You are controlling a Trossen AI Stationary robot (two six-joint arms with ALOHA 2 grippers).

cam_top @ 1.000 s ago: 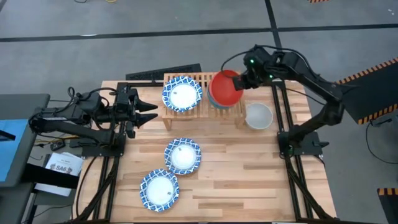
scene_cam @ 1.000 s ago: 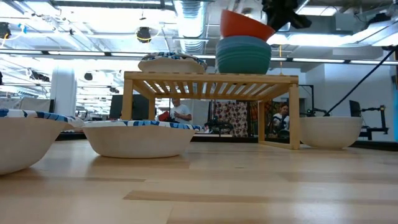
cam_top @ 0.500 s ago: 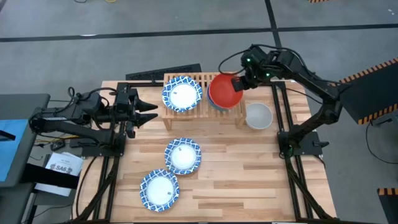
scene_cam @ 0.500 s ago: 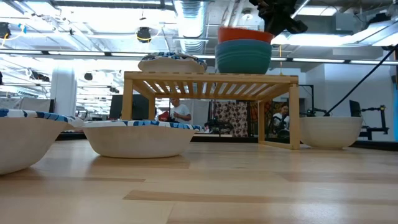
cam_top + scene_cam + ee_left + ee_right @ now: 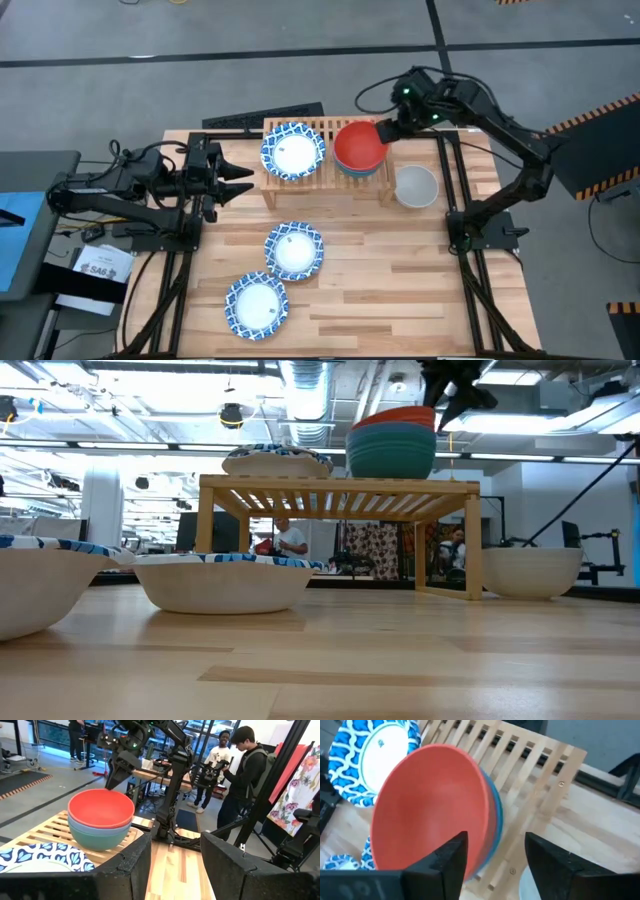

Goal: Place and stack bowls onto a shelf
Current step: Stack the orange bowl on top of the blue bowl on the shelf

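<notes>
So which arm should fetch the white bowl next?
Probably the right. Its gripper sits open beside the red bowl on the shelf, with the white bowl close by. The left gripper waits across the table.

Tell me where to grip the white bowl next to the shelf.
Pinch the white bowl by its rim, coming from above with the right gripper. It sits upright and alone on the table right of the shelf, open side up, rim exposed all round.
</notes>
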